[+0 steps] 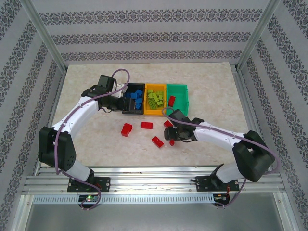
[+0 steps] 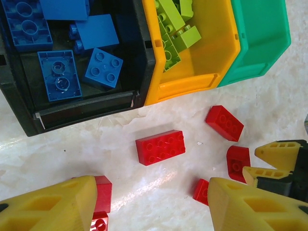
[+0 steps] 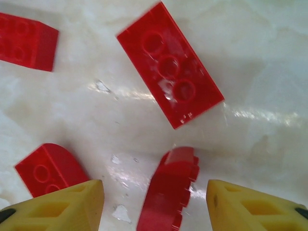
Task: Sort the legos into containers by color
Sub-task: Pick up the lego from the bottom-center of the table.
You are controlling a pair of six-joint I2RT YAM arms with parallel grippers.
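A glossy red curved plastic brick stood on edge, long axis toward the flat studded red brick, between the parted jaws of the right gripper, the left gripper gaping too.

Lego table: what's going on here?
Sorting by colour: blue bricks lie in the black bin, lime ones in the orange-yellow bin, one red in the green bin. Other red bricks lie loose on the table. The open right gripper straddles an upended brick; the left gripper hovers open.

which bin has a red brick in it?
The green bin, rightmost of the three: one red brick inside. The black bin holds blue bricks, the orange-yellow bin lime bricks.
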